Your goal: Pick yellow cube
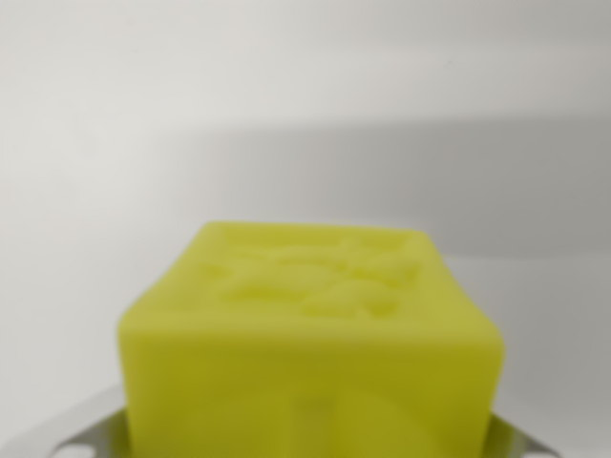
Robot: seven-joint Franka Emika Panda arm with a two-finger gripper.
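Filling the wrist view's lower half, the cube [310,353] is sitting between my fingers [72,434], though I cannot tell whether they are pinching it, so it may be slipping free.

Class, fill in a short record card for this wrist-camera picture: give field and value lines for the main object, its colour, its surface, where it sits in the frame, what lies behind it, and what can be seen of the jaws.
object: yellow cube
colour: bright yellow-green
surface: top face shows raised, uneven relief; blurred
position: lower middle of the wrist view, very close to the camera
background: plain white surface with a soft grey shadow band
metal parts: pale grey pieces at both lower corners, beside the cube
jaws: state cannot be told
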